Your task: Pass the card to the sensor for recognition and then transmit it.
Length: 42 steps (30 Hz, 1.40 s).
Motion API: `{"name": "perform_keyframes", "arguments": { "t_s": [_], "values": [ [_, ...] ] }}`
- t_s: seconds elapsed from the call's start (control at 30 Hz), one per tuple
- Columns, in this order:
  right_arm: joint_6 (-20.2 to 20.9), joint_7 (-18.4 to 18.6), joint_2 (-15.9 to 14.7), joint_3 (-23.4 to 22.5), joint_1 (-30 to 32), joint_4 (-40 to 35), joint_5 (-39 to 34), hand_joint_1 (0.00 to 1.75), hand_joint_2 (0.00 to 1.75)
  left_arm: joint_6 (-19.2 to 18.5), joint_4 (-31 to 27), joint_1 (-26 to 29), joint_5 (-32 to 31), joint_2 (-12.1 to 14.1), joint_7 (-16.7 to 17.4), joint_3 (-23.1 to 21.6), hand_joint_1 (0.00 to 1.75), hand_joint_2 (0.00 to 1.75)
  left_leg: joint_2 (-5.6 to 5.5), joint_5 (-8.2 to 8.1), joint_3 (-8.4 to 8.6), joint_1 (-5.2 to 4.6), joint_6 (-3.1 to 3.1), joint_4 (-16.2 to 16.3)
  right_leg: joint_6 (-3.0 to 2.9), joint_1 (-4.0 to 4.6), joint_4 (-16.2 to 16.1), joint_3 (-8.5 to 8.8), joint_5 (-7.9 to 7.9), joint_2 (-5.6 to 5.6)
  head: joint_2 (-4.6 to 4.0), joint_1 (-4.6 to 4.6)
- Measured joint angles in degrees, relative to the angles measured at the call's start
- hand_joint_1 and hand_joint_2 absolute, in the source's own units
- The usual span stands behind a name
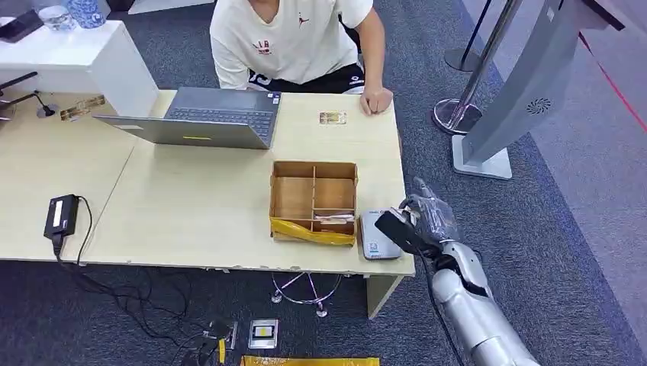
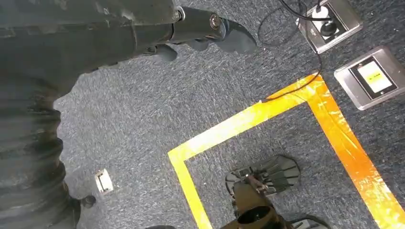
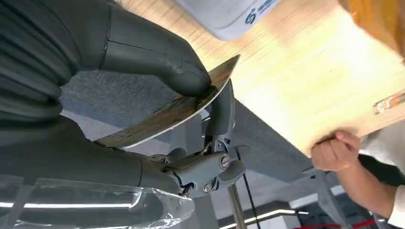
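Observation:
My right hand (image 1: 429, 219) hovers at the table's front right corner and pinches a dark card (image 1: 397, 232) between thumb and a finger. The card is off to the right of the grey-white sensor (image 1: 378, 238), which lies flat on the table. In the right wrist view the card (image 3: 172, 112) is tilted, with the thumb (image 3: 157, 52) pressed on its face and the sensor (image 3: 229, 14) just beyond it. My left hand (image 2: 200, 28) hangs over the carpet and holds nothing.
A cardboard box (image 1: 313, 200) with compartments stands left of the sensor. Another card (image 1: 333, 117) lies near a person's hand (image 1: 376, 101) at the far edge. A laptop (image 1: 198, 116), a black adapter (image 1: 61, 216) and a grey kiosk (image 1: 519, 84) are around.

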Motion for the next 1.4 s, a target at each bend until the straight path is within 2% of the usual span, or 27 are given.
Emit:
{"name": "perform_keyframes", "arguments": {
  "t_s": [0.23, 0.5, 0.8, 1.23, 1.3, 1.4],
  "values": [
    [6.2, -0.1, 1.1, 3.0, 0.9, -3.4, -0.1, 1.75, 1.75, 0.0, 0.0, -0.1, 0.4, -0.1, 0.0, 0.0, 0.0, 1.75, 0.0, 0.0, 0.0, 0.0, 0.0, 0.0, 0.0, 0.0, 0.0, 0.0, 0.0, 0.0, 0.0, 0.0],
    [8.2, -0.1, 1.9, 5.8, 1.4, -5.4, -0.7, 1.75, 1.75, 0.1, 0.0, -0.2, 1.2, -0.2, 0.0, 0.0, 0.0, 1.75, 0.0, 0.0, 0.0, 0.0, 0.0, 0.0, 0.0, 0.0, 0.0, 0.01, 0.0, 0.0, 0.0, 0.0],
    [8.7, -0.2, 2.4, 8.1, 1.4, -5.9, -0.6, 1.75, 1.75, 0.2, 0.0, 0.0, 2.3, -0.3, -0.2, 0.0, 0.0, 1.75, 0.0, 0.0, 0.0, 0.0, 0.0, 0.0, 0.0, 0.0, 0.0, 0.01, 0.0, 0.0, 0.0, 0.0],
    [9.0, 0.2, 2.5, 8.9, 1.3, -5.9, -0.5, 1.75, 1.75, 0.5, 0.0, 0.1, 2.4, -0.3, -0.2, 0.2, 0.0, 1.75, 0.0, 0.0, 0.01, 0.0, 0.0, 0.0, 0.0, 0.0, 0.0, 0.02, 0.0, 0.0, 0.0, 0.02],
    [7.1, 1.1, 2.3, 8.9, 1.3, -4.1, -1.6, 1.75, 1.75, 0.7, 0.0, 0.4, 3.1, -0.3, 0.0, 0.4, 0.0, 1.75, 0.01, 0.0, 0.02, 0.0, 0.0, 0.0, 0.0, 0.0, 0.0, 0.02, 0.0, 0.01, 0.0, 0.0],
    [6.7, 0.7, 2.3, 8.9, 1.3, -2.6, -1.8, 1.75, 1.75, 1.1, 0.0, 1.1, 3.6, -0.3, -0.1, 0.5, 0.0, 1.75, 0.01, 0.0, 0.0, 0.0, 0.0, 0.0, 0.0, 0.0, 0.0, 0.01, 0.0, 0.0, 0.0, 0.02]
  ]
}}
